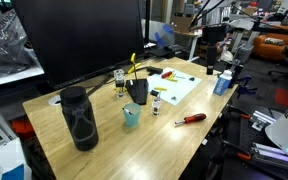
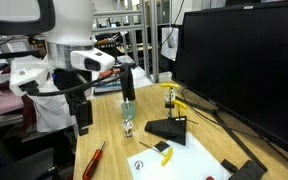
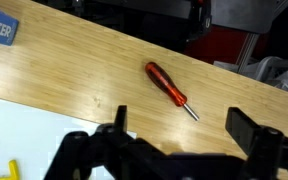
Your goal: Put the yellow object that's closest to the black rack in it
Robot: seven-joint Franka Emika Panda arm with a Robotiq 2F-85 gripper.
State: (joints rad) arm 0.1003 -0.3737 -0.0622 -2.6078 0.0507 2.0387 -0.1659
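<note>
The black rack (image 1: 137,92) stands mid-table, next to a small teal cup (image 1: 131,116); it also shows in an exterior view (image 2: 169,128). A thin yellow stick (image 1: 133,65) rises at the rack's top (image 2: 173,100); I cannot tell whether it rests in the rack. Another yellow piece (image 2: 164,150) lies on the white sheet (image 1: 179,87). My gripper (image 3: 182,128) is open and empty. It hovers over bare wood just short of the tip of the red-handled screwdriver (image 3: 169,88), away from the rack.
A tall black drinking bottle (image 1: 79,118) stands near the table's end. The red screwdriver (image 1: 191,119) lies by the table edge. A blue bottle (image 1: 222,82) and small vials (image 1: 119,80) stand on the table. A large dark monitor (image 2: 244,60) lines one side.
</note>
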